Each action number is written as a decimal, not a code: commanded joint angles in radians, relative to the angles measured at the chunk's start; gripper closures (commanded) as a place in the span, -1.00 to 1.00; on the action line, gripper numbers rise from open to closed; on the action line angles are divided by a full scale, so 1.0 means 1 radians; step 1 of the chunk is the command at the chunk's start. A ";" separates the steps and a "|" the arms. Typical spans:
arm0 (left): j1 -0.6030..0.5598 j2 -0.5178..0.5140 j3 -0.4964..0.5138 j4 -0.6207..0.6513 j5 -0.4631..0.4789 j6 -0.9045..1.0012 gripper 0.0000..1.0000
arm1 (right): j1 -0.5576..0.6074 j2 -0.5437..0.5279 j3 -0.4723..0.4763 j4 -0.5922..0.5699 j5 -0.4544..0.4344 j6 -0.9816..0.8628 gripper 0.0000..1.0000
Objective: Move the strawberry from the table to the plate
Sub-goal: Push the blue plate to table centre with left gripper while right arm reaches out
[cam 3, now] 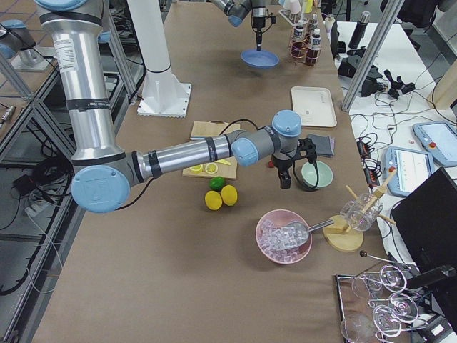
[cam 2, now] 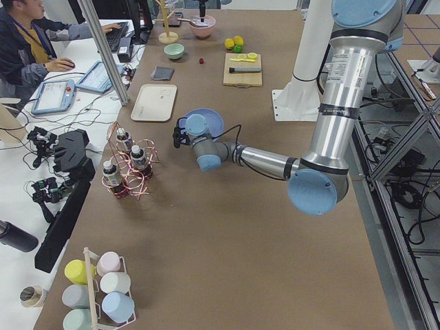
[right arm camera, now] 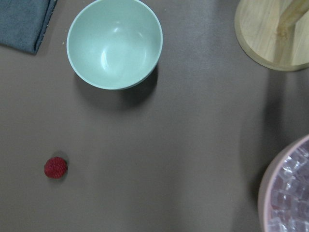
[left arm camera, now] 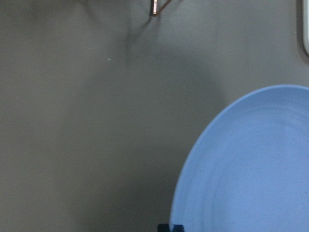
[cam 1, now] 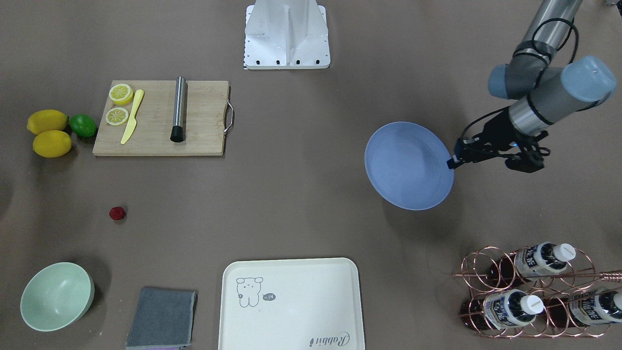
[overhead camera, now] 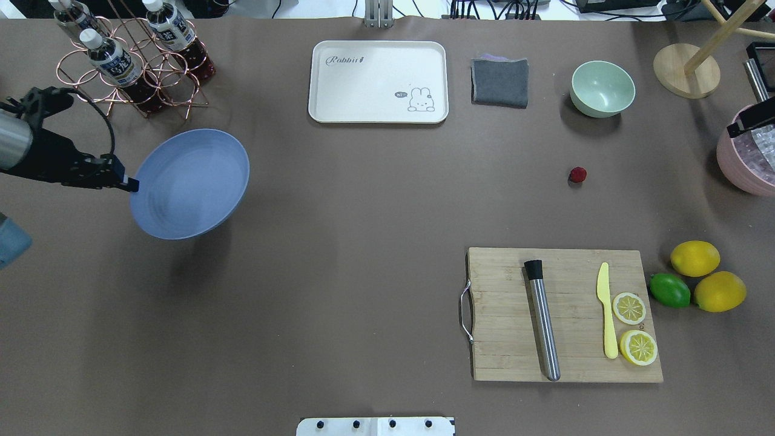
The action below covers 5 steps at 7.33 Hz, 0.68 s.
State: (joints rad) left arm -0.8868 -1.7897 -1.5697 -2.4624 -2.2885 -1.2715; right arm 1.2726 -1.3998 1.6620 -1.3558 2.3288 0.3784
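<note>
The strawberry [cam 1: 117, 213] [overhead camera: 577, 175] [right arm camera: 56, 167] lies alone on the brown table [overhead camera: 363, 200], between the mint bowl and the cutting board. Far across the table, the blue-grey plate [cam 1: 408, 165] [overhead camera: 191, 181] [left arm camera: 246, 169] hangs tilted above the surface, casting a shadow below it. My left gripper [cam 1: 454, 160] [overhead camera: 128, 183] is shut on the plate's rim. My right gripper [cam 3: 284, 180] hangs high above the table, near the strawberry and the mint bowl. It shows clearly only in the exterior right view, and it is open.
A wooden cutting board [overhead camera: 563, 315] carries a muddler, a yellow knife and lemon slices; two lemons and a lime [overhead camera: 669, 289] lie beside it. Also here: mint bowl [overhead camera: 603, 88], grey cloth [overhead camera: 500, 82], cream tray [overhead camera: 378, 82], copper bottle rack [overhead camera: 130, 66], pink ice bowl [overhead camera: 751, 157].
</note>
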 commanded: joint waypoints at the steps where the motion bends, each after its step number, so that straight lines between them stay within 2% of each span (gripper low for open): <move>1: 0.151 -0.098 -0.128 0.222 0.194 -0.069 1.00 | -0.100 0.079 -0.046 0.001 -0.064 0.089 -0.92; 3: 0.308 -0.193 -0.133 0.314 0.358 -0.170 1.00 | -0.169 0.137 -0.098 0.003 -0.072 0.124 -0.92; 5: 0.397 -0.218 -0.130 0.327 0.452 -0.224 1.00 | -0.225 0.143 -0.105 0.003 -0.095 0.151 -0.92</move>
State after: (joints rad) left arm -0.5529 -1.9875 -1.7007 -2.1494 -1.9005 -1.4546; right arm 1.0849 -1.2645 1.5651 -1.3526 2.2519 0.5130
